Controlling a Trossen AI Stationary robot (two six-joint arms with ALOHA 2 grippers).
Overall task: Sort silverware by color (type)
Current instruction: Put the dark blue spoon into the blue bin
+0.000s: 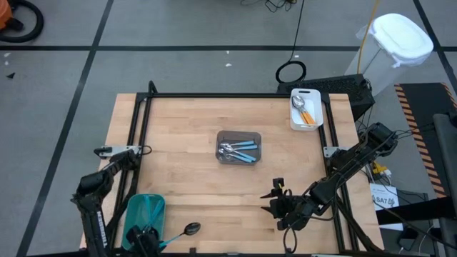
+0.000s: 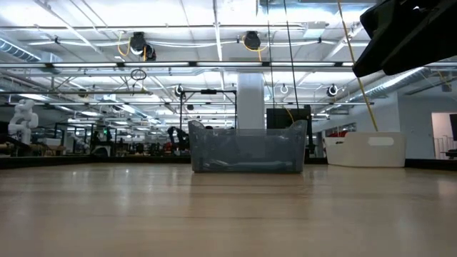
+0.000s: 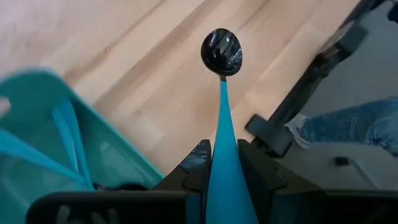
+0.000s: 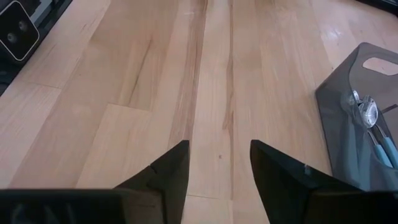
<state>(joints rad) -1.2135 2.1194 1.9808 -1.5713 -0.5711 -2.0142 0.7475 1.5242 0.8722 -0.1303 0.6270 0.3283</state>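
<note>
My left gripper (image 1: 158,240) is at the table's near left corner, beside a teal bin (image 1: 143,214), shut on a spoon with a light-blue handle and dark bowl (image 1: 191,228). More blue-handled spoons lie in that teal bin (image 3: 62,143). A grey bin (image 1: 239,147) at the table's middle holds silver spoons with blue handles (image 4: 373,124). A white bin (image 1: 305,108) at the far right holds spoons with orange handles. My right gripper (image 1: 273,202) is open, hovering over bare wood near the table's near right. My left gripper pinches the spoon's light-blue handle (image 3: 224,162) between its two fingers, the fingers lying along the handle. The spoon sticks out ahead of the fingertips, its dark bowl (image 3: 221,52) forward and lifted above the wood near the table's near edge.
A black frame (image 1: 235,95) rims the table's far and side edges. Bare wood lies between the grey bin and the near edge. A white bucket (image 1: 400,39) stands off the table at far right. A person's leg in jeans (image 3: 348,127) shows beyond the near edge.
</note>
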